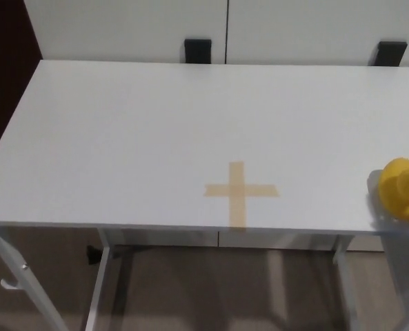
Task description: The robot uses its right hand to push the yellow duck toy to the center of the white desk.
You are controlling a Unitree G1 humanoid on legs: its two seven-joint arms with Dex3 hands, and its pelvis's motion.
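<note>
White bench (121,138) filling most of the frame, top edge running across the upper part, front edge crossing the lower third. Behind it, along the top of the frame, pale cabinet fronts (121,27) with two black handles, one (197,50) at upper centre and one (389,53) at upper right. Below the front edge, white bench legs (102,283) at lower left and brownish floor (204,289) across the bottom. On the bench, right of centre and close to the front edge, a tan tape cross (239,192) lying flat. At the far right edge of the frame, near the front edge of the bench, the yellow duck toy (401,187), upright, orange beak pointing toward the right edge and partly cut off by it; well apart from the tape cross. Neither the left hand nor the right hand visible anywhere in the head view, so open or closed cannot be told.
</note>
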